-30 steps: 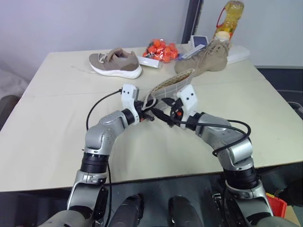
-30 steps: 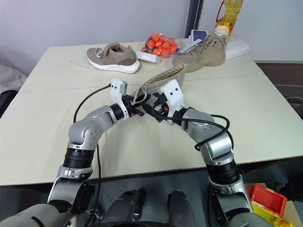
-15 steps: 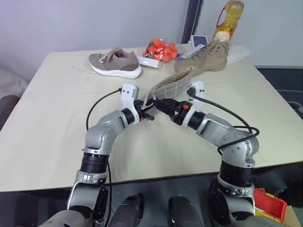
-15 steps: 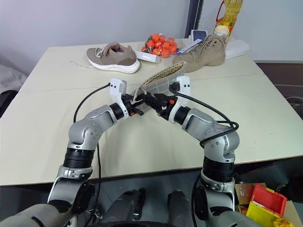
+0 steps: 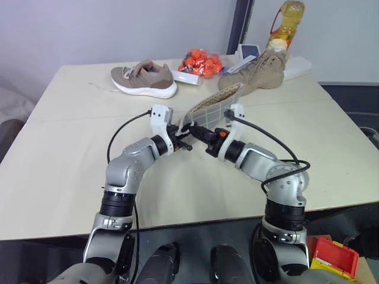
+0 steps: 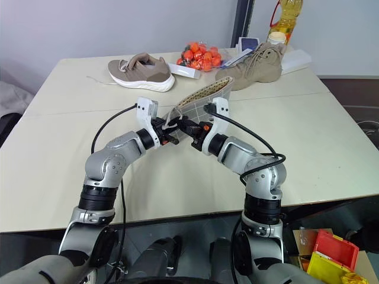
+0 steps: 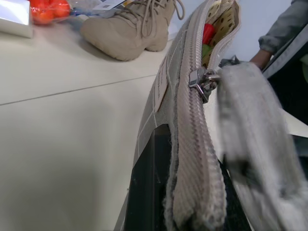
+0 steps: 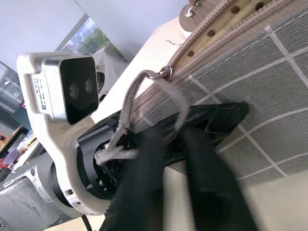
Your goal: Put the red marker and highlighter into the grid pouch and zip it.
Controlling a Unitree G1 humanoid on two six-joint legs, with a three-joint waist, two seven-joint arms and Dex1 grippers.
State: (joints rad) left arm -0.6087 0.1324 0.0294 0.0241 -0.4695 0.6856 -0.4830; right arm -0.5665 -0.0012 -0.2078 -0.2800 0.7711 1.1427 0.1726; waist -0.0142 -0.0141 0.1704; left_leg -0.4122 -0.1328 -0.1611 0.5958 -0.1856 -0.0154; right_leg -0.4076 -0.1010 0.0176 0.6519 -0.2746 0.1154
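The grid pouch (image 5: 214, 106) holds its shape as my left fingers (image 7: 149, 187) clamp its end; right fingers (image 8: 163, 159) pinch the zipper cord (image 8: 144, 103).

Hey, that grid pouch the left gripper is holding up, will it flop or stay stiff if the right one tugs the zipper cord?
The pouch probably keeps its shape: pinched at one end by the left gripper, it juts out without sagging. The zipper cord looks limp, so it will likely slacken between pulls.

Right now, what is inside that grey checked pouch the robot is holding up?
Through the unzipped end of the grid pouch, something red and something lime green peek out. The fabric covers the rest of them, so their shapes cannot be made out.
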